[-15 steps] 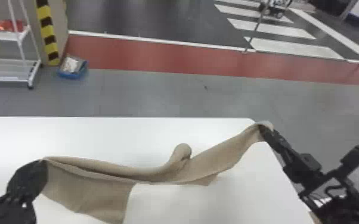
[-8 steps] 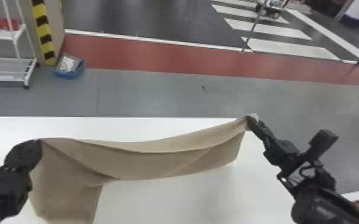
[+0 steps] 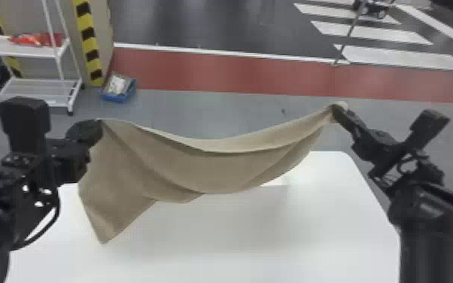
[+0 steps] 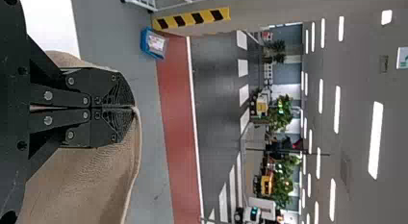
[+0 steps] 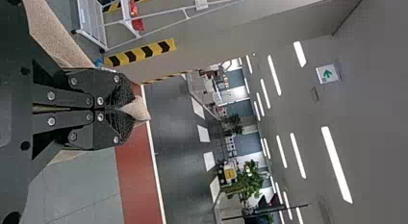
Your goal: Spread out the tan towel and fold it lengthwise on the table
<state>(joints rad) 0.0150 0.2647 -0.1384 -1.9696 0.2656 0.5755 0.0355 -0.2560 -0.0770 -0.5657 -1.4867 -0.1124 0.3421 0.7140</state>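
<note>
The tan towel [image 3: 214, 169] hangs in the air between both grippers, sagging in the middle over the white table [image 3: 237, 233], with a loose corner pointing down on the left side. My left gripper [image 3: 101, 126] holds its upper left corner. In the left wrist view the left gripper [image 4: 132, 107] is shut on the edge of the towel [image 4: 91, 180]. At the upper right corner is my right gripper [image 3: 335, 111]. The right wrist view has the right gripper [image 5: 129, 108] shut on a bunched tip of the towel [image 5: 138, 108], which sticks out past the fingers.
Beyond the table's far edge lies grey floor with a red strip [image 3: 237, 75]. A white shelf cart [image 3: 37, 86] and a blue bin [image 3: 118, 90] stand at the back left, beside a striped yellow and black post [image 3: 87, 41].
Both grippers have risen with the towel and moved toward the table's far side. The towel's middle has lifted off the table, and its bunched fold has opened out into a wide drape.
</note>
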